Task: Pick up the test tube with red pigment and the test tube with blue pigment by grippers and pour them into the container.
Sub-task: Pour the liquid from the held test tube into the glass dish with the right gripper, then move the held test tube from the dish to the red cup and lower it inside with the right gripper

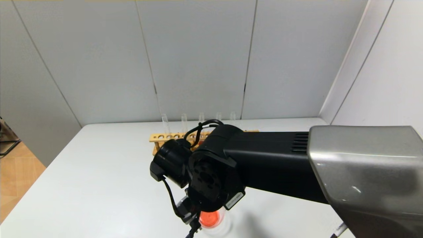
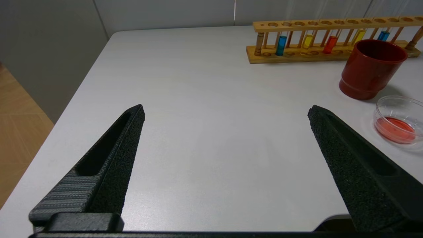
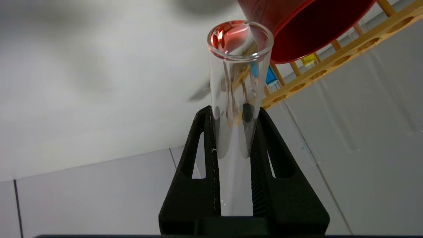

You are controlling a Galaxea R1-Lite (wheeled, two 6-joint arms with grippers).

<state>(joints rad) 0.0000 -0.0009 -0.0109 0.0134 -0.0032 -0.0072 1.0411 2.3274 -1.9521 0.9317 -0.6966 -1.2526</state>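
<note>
Pouring red: right gripper (image 3: 231, 132) fingers clamped on inverted test tube with red pigment (image 3: 236, 82) above container (image 2: 398, 119); left gripper (image 2: 224, 132) fingers apart beside container; next, blue tube.

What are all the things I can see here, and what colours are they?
Table: one, white, under everything.
Rack: one, wooden, far side of the table.
Tubes standing in the rack: five with liquid showing: two blue, two yellow, one orange-red.
Cup: one, dark red, in front of the rack.
Container: one, clear, low, red liquid in it, beside the cup.
Held test tube: one, clear glass, tipped, red tinge at its mouth.
Left gripper: black, open, above bare table.
Right gripper: black, shut on the held test tube, over the container.
</note>
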